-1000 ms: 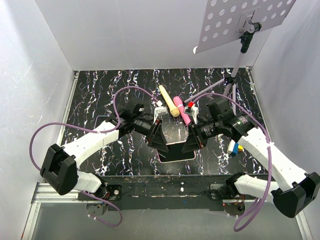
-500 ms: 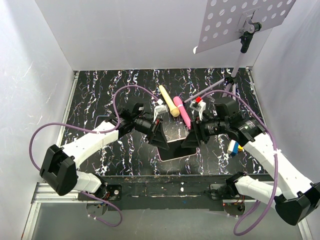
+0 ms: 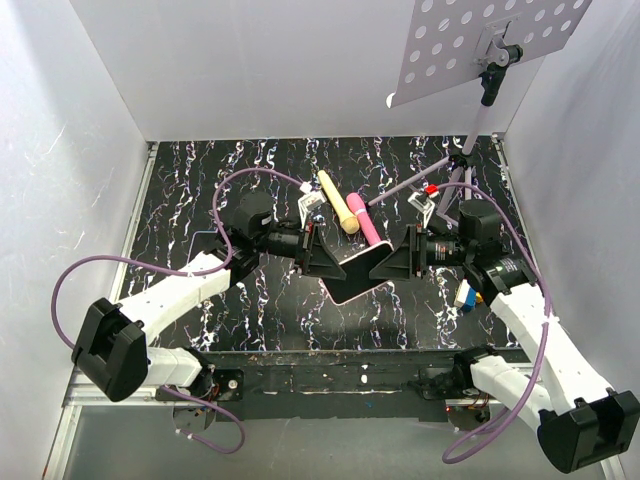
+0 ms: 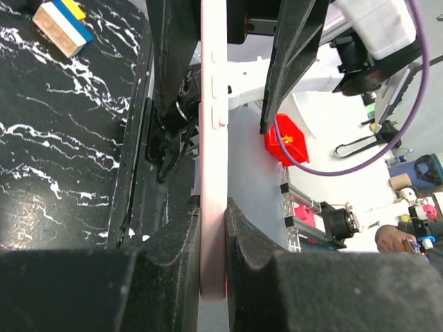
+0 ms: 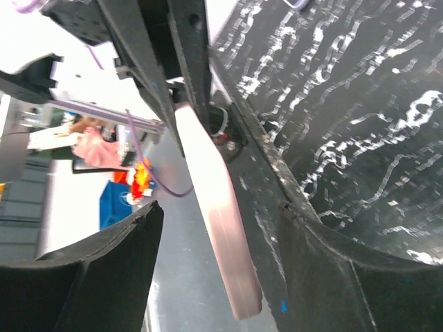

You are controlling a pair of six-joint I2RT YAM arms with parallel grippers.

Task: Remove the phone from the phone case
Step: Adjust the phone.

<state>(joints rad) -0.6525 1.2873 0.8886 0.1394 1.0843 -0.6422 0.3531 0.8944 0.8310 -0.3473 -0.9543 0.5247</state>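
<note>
The salmon-pink phone case (image 3: 345, 297) hangs tilted above the table between my two grippers, with the phone (image 3: 354, 270) showing as a dark face inside it. My left gripper (image 3: 322, 258) is shut on the case's left end. In the left wrist view its pads (image 4: 180, 242) press both sides of the pink case edge (image 4: 212, 159). My right gripper (image 3: 392, 266) stands open around the case's right end. In the right wrist view the pink case edge (image 5: 220, 235) lies between the spread fingers (image 5: 131, 242) without touching either. Neither wrist view shows the phone.
A yellow stick (image 3: 337, 200) and a pink marker (image 3: 366, 224) lie just behind the grippers. A blue, yellow and white block (image 3: 466, 295) sits under the right arm. A perforated board (image 3: 480, 40) on a tripod stand rises at the back right. White walls enclose the marbled table (image 3: 200, 190).
My left gripper has shut on the case and raised it a little higher. My right gripper has opened and risen slightly, staying around the case's right end.
</note>
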